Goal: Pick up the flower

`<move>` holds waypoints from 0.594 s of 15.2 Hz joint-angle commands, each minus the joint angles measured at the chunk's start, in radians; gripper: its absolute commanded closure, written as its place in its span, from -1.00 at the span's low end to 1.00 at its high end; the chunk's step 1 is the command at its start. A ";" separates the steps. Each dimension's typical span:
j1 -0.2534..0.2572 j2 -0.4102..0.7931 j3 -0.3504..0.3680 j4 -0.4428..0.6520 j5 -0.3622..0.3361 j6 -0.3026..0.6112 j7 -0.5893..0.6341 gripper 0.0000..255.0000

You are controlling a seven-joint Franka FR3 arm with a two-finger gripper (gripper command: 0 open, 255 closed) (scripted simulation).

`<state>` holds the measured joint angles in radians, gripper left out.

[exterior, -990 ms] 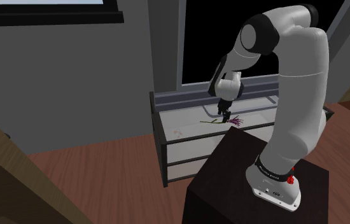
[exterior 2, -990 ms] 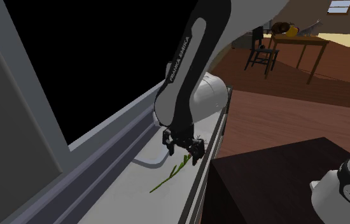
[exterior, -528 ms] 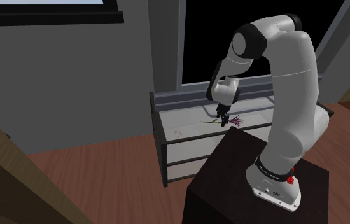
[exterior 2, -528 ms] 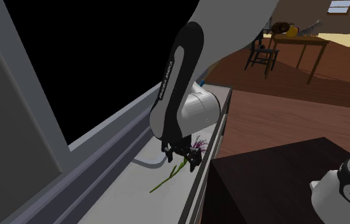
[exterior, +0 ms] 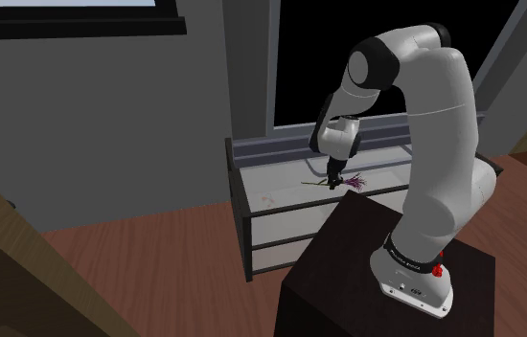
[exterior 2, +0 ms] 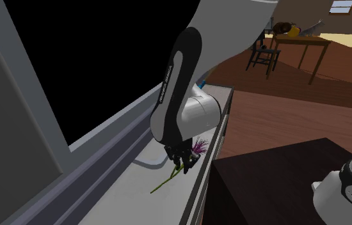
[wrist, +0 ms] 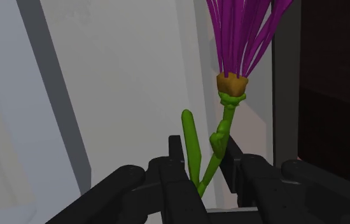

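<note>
The flower lies on the pale top of a low cabinet (exterior: 276, 182) under the window. It has a thin green stem (exterior 2: 163, 185) and a tuft of purple petals (wrist: 240, 35), also seen as a small purple tuft (exterior: 354, 180). My black gripper (wrist: 207, 173) points down at the cabinet top with its fingers (wrist: 167, 168) drawn in against the green stem (wrist: 221, 137), clasping it just below the bloom. From the shoulder view, the gripper (exterior: 332, 182) sits right on the flower. The petals (exterior 2: 200, 146) stick out beside the gripper (exterior 2: 182, 165).
The dark stand (exterior: 377, 278) rises close beside the cabinet's near edge. A grey window ledge (exterior 2: 107, 150) runs behind the flower, with a black area beyond the pane. Far off stand a wooden table (exterior 2: 299, 39) and chair (exterior 2: 261, 54) on a wooden floor.
The arm came down onto the flower and the fingers, wide apart before, have drawn in on the stem. The flower still lies where it was.
</note>
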<state>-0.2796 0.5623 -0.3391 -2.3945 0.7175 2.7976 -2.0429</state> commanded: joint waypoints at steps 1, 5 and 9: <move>0.000 0.001 0.000 -0.001 0.000 0.000 0.000 1.00; 0.011 -0.014 -0.014 -0.008 -0.014 -0.010 0.011 1.00; 0.056 -0.074 -0.069 -0.034 -0.067 -0.045 0.053 1.00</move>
<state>-0.2353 0.5031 -0.3958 -2.4210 0.6635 2.7601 -2.0002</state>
